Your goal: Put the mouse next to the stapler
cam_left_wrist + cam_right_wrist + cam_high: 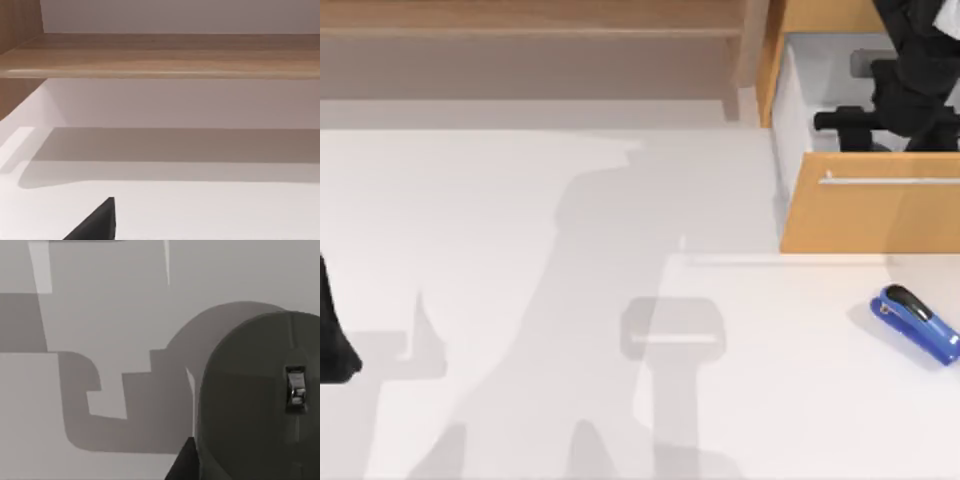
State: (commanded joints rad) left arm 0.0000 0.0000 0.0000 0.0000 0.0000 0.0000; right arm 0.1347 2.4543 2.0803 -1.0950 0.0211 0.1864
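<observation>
Overhead, my right arm (920, 80) reaches down into the open drawer (880, 205) at the table's (520, 300) far right, its gripper low inside the white compartment; whether the claw is spread or pinching I cannot tell. One mouse (260, 400) looms grey and rounded in the right wrist view, cut off at the edge. One blue stapler (917, 324) lies on the table before the drawer. My left arm (332, 330) sits parked at the left edge.
</observation>
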